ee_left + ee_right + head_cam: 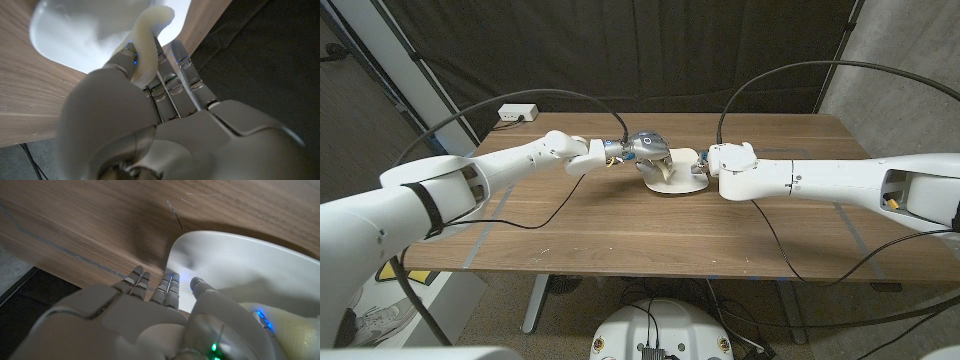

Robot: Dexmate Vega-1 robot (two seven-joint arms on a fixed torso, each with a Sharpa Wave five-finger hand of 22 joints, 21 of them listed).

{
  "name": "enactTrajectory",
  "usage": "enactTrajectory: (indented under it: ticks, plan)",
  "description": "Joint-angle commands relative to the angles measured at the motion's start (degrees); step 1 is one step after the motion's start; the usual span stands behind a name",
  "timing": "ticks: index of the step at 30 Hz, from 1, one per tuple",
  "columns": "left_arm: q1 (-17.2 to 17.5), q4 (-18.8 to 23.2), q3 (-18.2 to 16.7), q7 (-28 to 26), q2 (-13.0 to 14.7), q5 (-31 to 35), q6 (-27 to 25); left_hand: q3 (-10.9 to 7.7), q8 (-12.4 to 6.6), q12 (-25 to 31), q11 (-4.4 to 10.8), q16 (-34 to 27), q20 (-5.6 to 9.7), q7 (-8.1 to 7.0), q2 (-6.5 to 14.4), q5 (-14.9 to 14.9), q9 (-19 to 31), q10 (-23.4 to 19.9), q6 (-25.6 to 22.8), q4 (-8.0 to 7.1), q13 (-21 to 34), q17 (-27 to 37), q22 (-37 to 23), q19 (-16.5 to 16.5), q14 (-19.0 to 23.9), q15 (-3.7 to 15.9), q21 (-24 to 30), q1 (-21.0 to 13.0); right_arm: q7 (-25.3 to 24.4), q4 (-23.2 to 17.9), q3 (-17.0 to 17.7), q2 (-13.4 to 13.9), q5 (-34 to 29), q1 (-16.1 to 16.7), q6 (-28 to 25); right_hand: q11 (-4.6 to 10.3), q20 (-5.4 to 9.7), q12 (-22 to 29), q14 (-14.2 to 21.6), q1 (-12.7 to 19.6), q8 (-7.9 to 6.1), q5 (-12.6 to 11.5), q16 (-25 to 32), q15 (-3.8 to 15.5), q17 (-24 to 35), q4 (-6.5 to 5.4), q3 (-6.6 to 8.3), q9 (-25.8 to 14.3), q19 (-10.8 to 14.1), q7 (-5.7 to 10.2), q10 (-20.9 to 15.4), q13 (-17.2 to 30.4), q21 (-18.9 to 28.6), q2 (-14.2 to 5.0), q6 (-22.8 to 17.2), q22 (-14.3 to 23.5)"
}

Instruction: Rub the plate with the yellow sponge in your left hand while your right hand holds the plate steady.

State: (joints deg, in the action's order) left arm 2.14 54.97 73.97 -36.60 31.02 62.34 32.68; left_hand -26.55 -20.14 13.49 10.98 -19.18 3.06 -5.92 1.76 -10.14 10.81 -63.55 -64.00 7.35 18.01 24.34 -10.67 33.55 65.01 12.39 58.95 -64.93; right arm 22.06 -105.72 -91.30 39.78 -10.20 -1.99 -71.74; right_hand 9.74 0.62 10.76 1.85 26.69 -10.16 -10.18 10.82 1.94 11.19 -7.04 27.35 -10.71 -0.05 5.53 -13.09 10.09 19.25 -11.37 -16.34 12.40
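A white plate (682,182) lies at the middle of the wooden table, towards the back. My left hand (642,149) reaches over the plate's left side and grips a pale yellow sponge (665,173) that hangs down onto the plate. In the left wrist view the sponge (146,42) sits pinched between thumb and fingers above the white plate (70,35). My right hand (717,165) holds the plate's right rim. In the right wrist view its thumb lies on the plate (235,265) and its fingers (167,287) reach to the rim; the sponge (295,330) shows beside it.
A white power box (515,113) sits at the table's back left corner. A black cable (535,222) trails across the left part of the table. A dark curtain hangs behind, and the table's front half is bare wood.
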Motion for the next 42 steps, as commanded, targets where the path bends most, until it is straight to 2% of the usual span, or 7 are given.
enactTrajectory:
  ticks: [1, 14, 20, 24, 26, 30, 42]
  plan:
    - [3.13, 6.96, -7.32, -3.34, 4.68, -0.04, -6.05, 0.06, 0.00, 0.01, 0.13, 0.03, 6.60, 0.09, 0.01, -0.28, 0.32, -0.55, -0.65, -0.05, 0.14, 0.21, -0.10, -0.14, 0.77, 1.18, 0.62, -0.54, -0.79, -0.69, -0.48, 0.16, 0.37, -0.60, -0.20, -0.22, 0.09, 0.28, -0.39, -0.62, -0.24, 0.10, 0.32, 1.67, 0.07, -0.47, 0.21, 0.09, -0.54, 0.06, -0.07, 0.23, -0.22, 0.12, 0.14, 0.08]
    - [9.04, 17.51, -15.01, -0.26, 12.90, 0.16, -11.79, 0.12, 0.03, -0.05, 0.14, 0.11, 6.57, 0.00, -0.07, -0.25, 0.32, -0.85, -0.99, -0.07, 0.10, 0.32, -0.09, -0.05, 1.00, 1.16, 0.86, -0.53, -1.76, -2.09, -1.36, 0.43, 0.49, -1.42, -0.41, -0.28, 0.19, 0.36, -0.28, -0.61, -0.32, 0.09, 0.39, 1.83, -0.04, -0.35, 0.31, 0.09, -0.34, 0.07, -0.06, 0.23, -0.10, 0.09, 0.24, 0.07]
    - [12.43, 21.22, -18.86, 1.41, 16.56, -0.28, -13.21, 0.16, 0.13, -0.13, 0.11, 0.20, 6.59, -0.12, -0.15, -0.22, 0.32, -0.85, -0.99, -0.07, 0.12, 0.36, -0.08, -0.03, 1.07, 1.19, 0.98, -0.53, -2.47, -2.91, -1.17, 0.73, 0.22, -1.32, -0.32, -2.61, 0.25, 0.10, -0.17, -0.93, -0.08, 0.14, 0.50, 1.95, -0.07, -0.49, 0.22, 0.08, -0.21, -0.62, 1.08, 0.24, 0.03, 0.12, 1.37, 0.07]
    - [14.39, 22.40, -20.90, 2.62, 18.22, -0.82, -13.30, 0.17, 0.22, -0.20, 0.11, 0.25, 6.61, -0.06, -0.16, -0.22, 0.32, -0.84, -0.90, -0.09, 0.12, 0.40, -0.07, -0.05, 1.12, 1.18, 1.05, -0.53, -2.46, -3.21, -1.75, 0.73, -0.18, -1.85, -0.29, -3.03, 0.11, -0.01, -0.23, -1.14, -0.01, 0.16, 0.50, 1.84, -0.10, -0.55, 0.13, 0.06, -0.08, 0.69, 1.81, 0.25, 0.13, 0.20, 2.04, 0.07]
    - [15.28, 22.71, -21.72, 3.45, 18.79, -1.32, -13.04, 0.18, 0.26, -0.20, 0.11, 0.27, 6.61, -0.04, -0.16, -0.21, 0.32, -0.86, -0.86, -0.09, 0.12, 0.41, -0.07, -0.05, 1.14, 1.17, 1.08, -0.53, -2.60, -3.49, -2.09, 0.86, -0.59, -2.10, -0.17, -3.40, -0.08, 0.14, -0.26, -1.23, -0.27, 0.18, 0.45, 1.67, -0.23, -0.30, -0.02, 0.04, -0.04, 3.55, 2.13, 0.27, 0.19, 0.51, 1.88, 0.04]
    - [16.98, 23.11, -22.93, 4.38, 19.56, -1.93, -12.30, 0.18, 0.30, -0.20, 0.12, 0.31, 6.63, -0.17, -0.15, -0.21, 0.33, -0.93, -0.90, -0.12, 0.16, 0.44, -0.06, -0.06, 1.18, 1.15, 1.14, -0.52, -3.73, -4.36, -1.13, 1.62, -1.24, -1.36, 0.40, -2.93, -0.39, 0.08, -0.33, -1.82, -0.25, 0.32, 0.39, 1.32, -0.32, -0.15, -0.76, 0.05, 0.08, 6.36, 3.09, 0.29, 0.28, 1.23, 2.25, 0.00]
    - [21.59, 24.84, -25.95, 6.92, 21.07, -3.45, -11.34, 0.19, 0.40, -0.30, 0.12, 0.46, 6.63, 0.08, -0.14, -0.20, 0.34, -0.97, -0.99, -0.16, 0.18, 0.51, -0.04, -0.07, 1.23, 1.13, 1.29, -0.50, -7.09, -6.83, 3.26, 3.51, -3.93, 2.17, 1.25, -3.33, -1.32, -0.31, -0.89, -2.71, 0.74, 0.24, 0.16, 0.54, -0.51, 0.95, -2.27, 0.08, 0.05, 7.09, 8.29, 0.36, 0.34, 1.52, 11.36, -0.17]
